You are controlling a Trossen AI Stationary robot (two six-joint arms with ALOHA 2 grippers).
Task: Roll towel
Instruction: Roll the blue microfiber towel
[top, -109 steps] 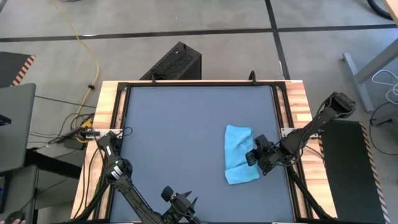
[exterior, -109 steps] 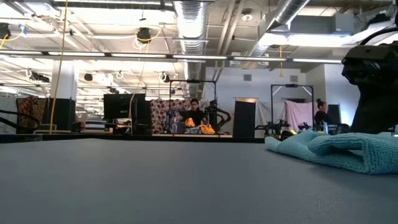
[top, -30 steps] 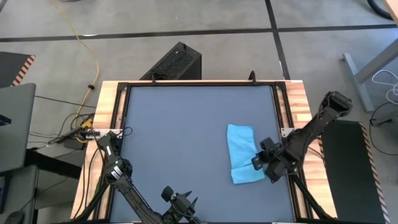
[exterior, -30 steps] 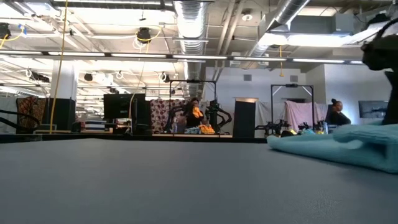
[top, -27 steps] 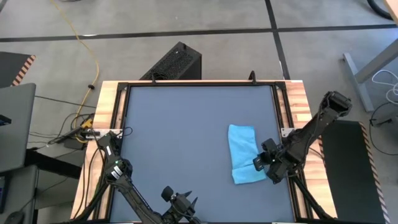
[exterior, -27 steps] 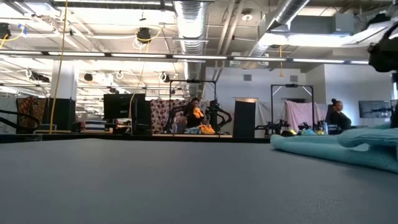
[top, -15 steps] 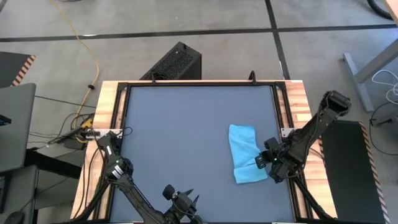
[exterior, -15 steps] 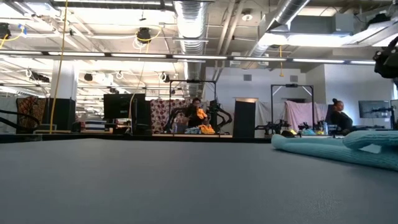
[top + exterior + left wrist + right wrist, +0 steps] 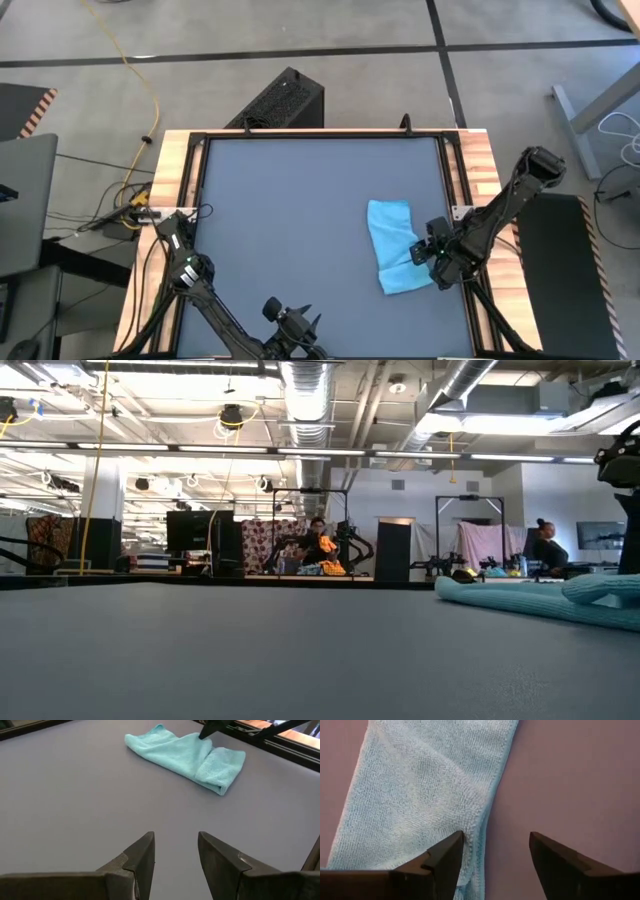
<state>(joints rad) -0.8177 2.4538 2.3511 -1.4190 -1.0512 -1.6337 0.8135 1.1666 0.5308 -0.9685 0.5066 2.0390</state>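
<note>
From above, the towel [image 9: 397,246] lay folded into a long strip on the right part of the dark grey desk [image 9: 290,220], running from the middle of that side toward the near edge. The right gripper [image 9: 430,256] sat at the strip's right edge, near its nearer end, touching or just over the cloth. The left gripper [image 9: 292,330] waited at the desk's near edge, well apart from the towel. Nothing else lay on the desk, and no container showed. Beyond the far edge a black box [image 9: 280,100] stood on the floor, with a yellow cable [image 9: 140,70] trailing beside it.

At desk height, the towel [image 9: 545,600] showed as a low, flat band at the right, a small raised fold at its right end. Part of the right arm [image 9: 625,510] came down at the picture's right edge. People [image 9: 318,545] were in the room far behind.

In the left wrist view, the left gripper [image 9: 176,852] had its jaws partly apart with only bare desk between them; the towel [image 9: 190,757] lay well ahead, a dark fingertip [image 9: 210,727] of the other arm at its far edge.

In the right wrist view, the right gripper [image 9: 495,855] stood wide and held nothing. One finger [image 9: 445,860] rested at the towel's [image 9: 415,795] edge; the other finger [image 9: 555,862] was over bare desk.
</note>
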